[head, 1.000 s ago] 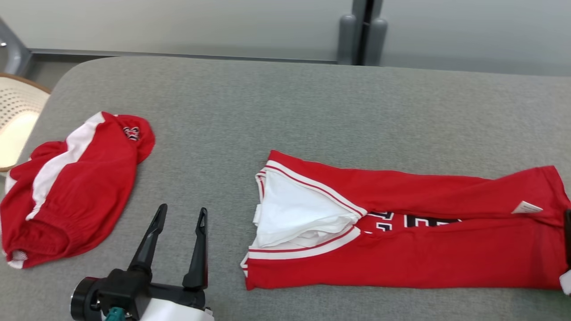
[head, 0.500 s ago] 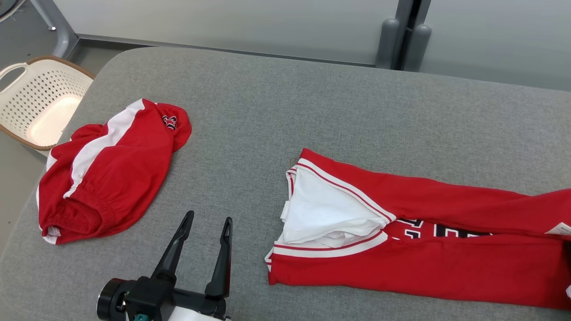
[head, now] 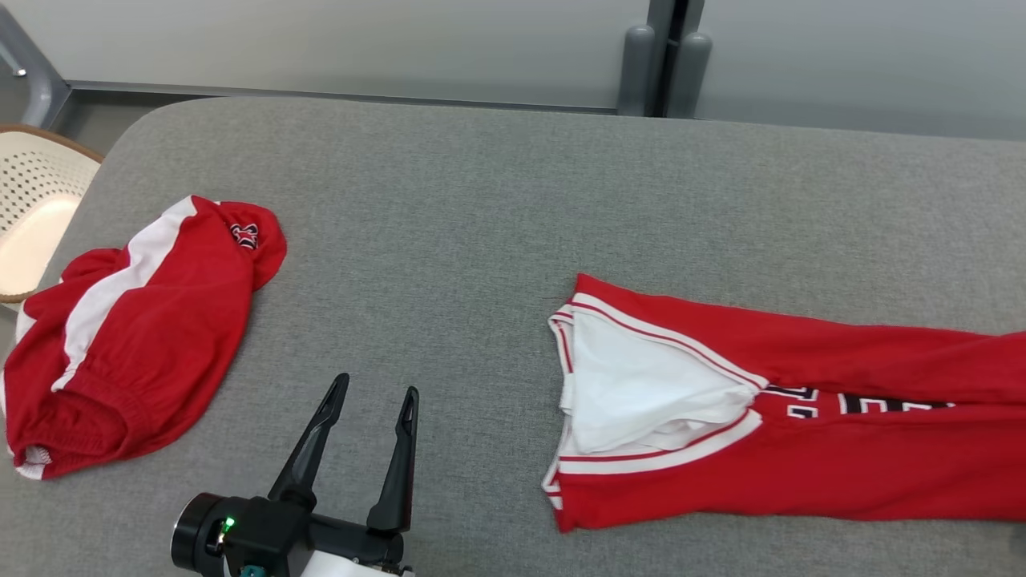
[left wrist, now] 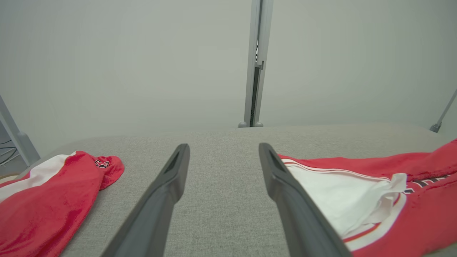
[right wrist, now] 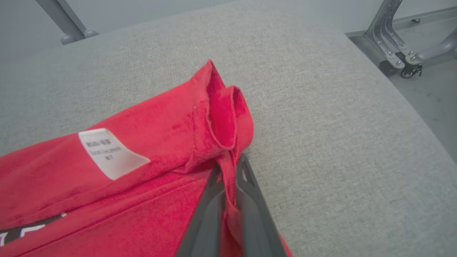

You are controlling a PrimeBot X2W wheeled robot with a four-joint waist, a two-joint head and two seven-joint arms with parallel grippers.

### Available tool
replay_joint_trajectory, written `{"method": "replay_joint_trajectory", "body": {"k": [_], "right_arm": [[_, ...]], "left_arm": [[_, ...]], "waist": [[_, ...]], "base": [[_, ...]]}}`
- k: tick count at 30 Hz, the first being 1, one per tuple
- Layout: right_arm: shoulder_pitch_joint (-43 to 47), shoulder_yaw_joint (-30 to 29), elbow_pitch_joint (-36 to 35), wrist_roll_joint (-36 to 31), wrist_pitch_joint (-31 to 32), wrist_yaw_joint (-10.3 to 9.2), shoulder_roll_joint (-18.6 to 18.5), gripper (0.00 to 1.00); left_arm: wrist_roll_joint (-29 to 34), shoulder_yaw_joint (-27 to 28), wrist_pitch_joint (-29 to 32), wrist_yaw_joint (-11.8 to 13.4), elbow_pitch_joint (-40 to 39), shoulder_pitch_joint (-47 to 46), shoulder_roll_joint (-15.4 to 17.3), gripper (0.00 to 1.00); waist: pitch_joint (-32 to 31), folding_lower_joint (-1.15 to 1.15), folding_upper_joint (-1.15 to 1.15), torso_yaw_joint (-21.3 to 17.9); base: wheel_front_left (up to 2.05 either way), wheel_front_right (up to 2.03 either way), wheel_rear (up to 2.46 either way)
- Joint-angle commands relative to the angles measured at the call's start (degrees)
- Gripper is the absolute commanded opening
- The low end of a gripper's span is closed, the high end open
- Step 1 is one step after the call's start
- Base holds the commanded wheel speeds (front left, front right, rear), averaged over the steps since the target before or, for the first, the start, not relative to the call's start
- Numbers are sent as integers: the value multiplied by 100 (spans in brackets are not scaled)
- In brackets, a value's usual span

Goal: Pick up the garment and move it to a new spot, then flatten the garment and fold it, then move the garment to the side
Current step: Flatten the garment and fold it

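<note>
The garment (head: 801, 457) is a red jersey with white trim, folded lengthwise on the right of the grey table (head: 481, 200); its white-lined collar end faces left. In the right wrist view my right gripper (right wrist: 230, 162) is shut on a bunched red edge of the garment (right wrist: 125, 171), close to a white label (right wrist: 110, 151). My left gripper (head: 377, 385) hovers open near the table's front edge, left of the collar and touching no cloth. The left wrist view has that gripper (left wrist: 224, 145) with bare table between its fingers and the garment (left wrist: 392, 200) to its right.
A second red piece with a white stripe (head: 136, 336) lies crumpled at the table's left end. A cream perforated basket (head: 32, 208) stands on the floor beyond that end. The table's right edge curves down near a metal frame (right wrist: 400, 50).
My right gripper has closed on the garment's edge. The garment has slid to the right, away from the crumpled red piece. The head camera swung aside and back. The left gripper stays open.
</note>
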Motion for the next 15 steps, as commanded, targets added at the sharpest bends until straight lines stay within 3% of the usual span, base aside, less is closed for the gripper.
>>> {"method": "replay_joint_trajectory", "body": {"k": [1, 8, 11, 15], "right_arm": [[-103, -80, -106, -82, -42, -16, -242, 0], [-221, -60, -1009, -344, 189, -15, -824, 0], [-198, 46, -1414, -365, 286, -15, -827, 0], [-31, 330, -2367, -360, 533, -15, -560, 0]], "left_arm": [[68, 66, -7, -61, 17, 38, -9, 100], [209, 184, -7, -281, 89, -7, -143, 100], [243, 202, -7, -330, 116, -7, -175, 100], [310, 261, -8, -415, 159, -2, -265, 100]], "waist": [[41, 0, 0, -137], [70, 0, 0, -443], [50, 0, 0, -500], [-8, 0, 0, -557]], "base": [[0, 0, 0], [0, 0, 0], [0, 0, 0], [0, 0, 0]]}}
